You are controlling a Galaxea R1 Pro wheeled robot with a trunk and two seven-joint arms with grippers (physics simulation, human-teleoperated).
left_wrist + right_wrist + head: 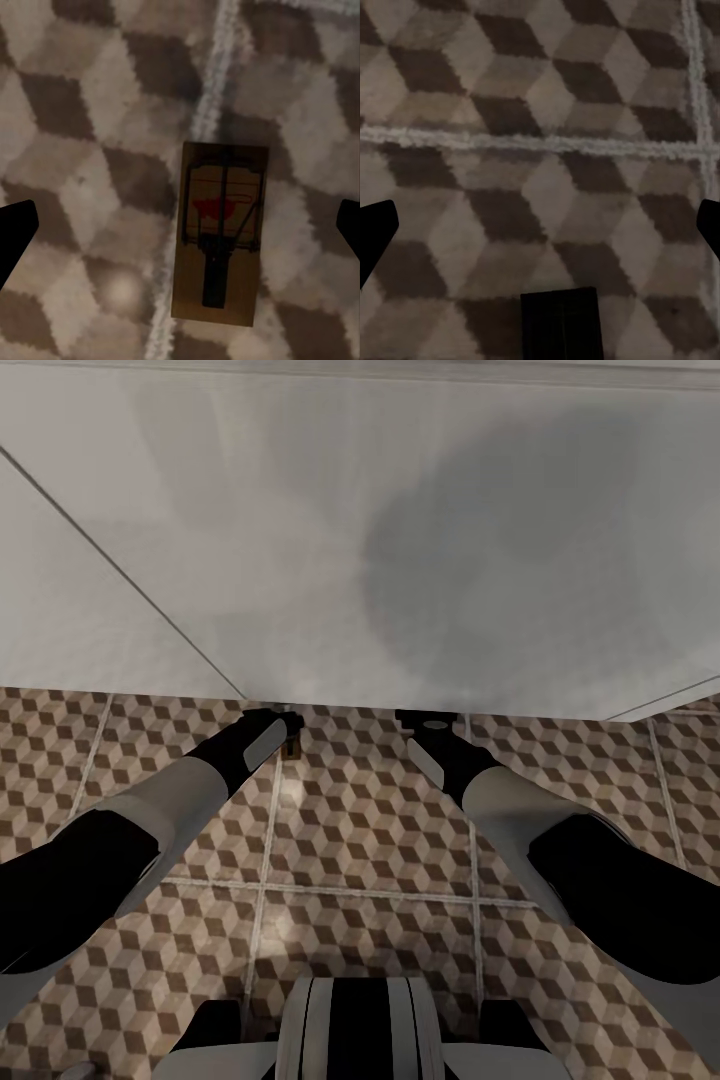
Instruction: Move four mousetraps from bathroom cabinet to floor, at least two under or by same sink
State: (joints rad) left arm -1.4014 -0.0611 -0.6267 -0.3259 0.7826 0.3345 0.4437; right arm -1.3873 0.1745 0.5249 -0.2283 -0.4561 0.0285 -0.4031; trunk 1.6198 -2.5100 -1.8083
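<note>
A mousetrap (221, 236) lies flat on the cube-patterned bathroom floor (90, 112), its wooden slab carrying a wire bar and a red mark. My left gripper (184, 225) hangs open above it, fingers well apart on either side and not touching it. In the head view this mousetrap (291, 751) is a small brown spot just below the left gripper (288, 724). A second, darker mousetrap (561, 324) lies on the floor at the frame's edge, under my open right gripper (544, 225). The right gripper (432, 720) sits close to a white body's lower edge. The cabinet is out of view.
A large white body (360, 530) with a grey shadow fills the space ahead; I cannot tell whether it is the sink. Tiled floor (360, 840) spreads between my arms and back to my base (350, 1030).
</note>
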